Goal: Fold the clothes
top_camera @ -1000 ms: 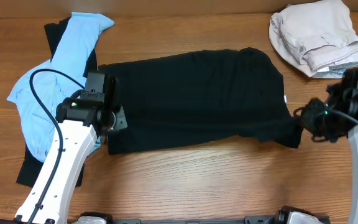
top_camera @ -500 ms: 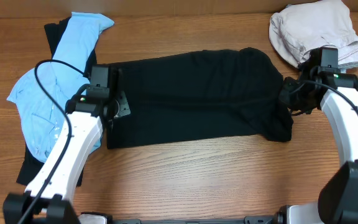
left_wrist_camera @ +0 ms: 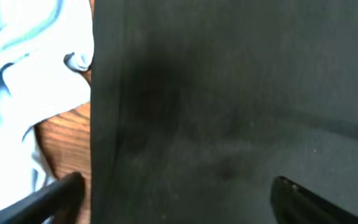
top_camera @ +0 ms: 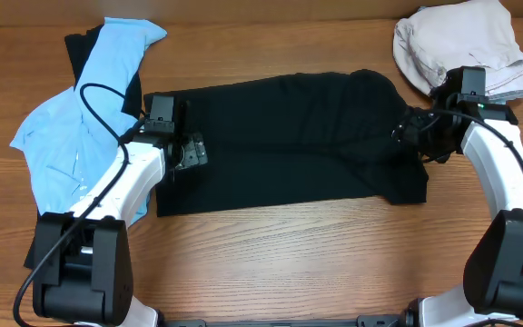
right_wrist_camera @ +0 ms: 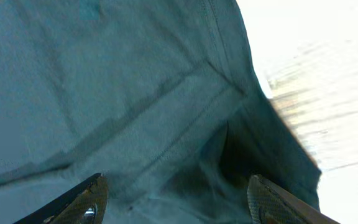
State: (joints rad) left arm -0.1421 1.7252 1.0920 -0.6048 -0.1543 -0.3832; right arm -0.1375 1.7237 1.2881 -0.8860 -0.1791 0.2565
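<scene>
Black garment (top_camera: 284,141) lies spread flat mid-frame with a straight lower edge; bare table (top_camera: 271,263) runs along the bottom. Light blue shirt (top_camera: 71,136) sits just beside its left edge, beige pile (top_camera: 461,45) upper right. Left gripper (top_camera: 189,153) is over the garment's left edge, fingers spread, pinching nothing. Right gripper (top_camera: 405,132) is over the bunched right end, fingers also wide. Both arms reach inward from the sides.

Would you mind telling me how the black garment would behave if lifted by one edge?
Probably floppy: the black garment lies flat with soft creases, so it should drape. Its bunched right end suggests pushing would wrinkle it, not slide it.
</scene>
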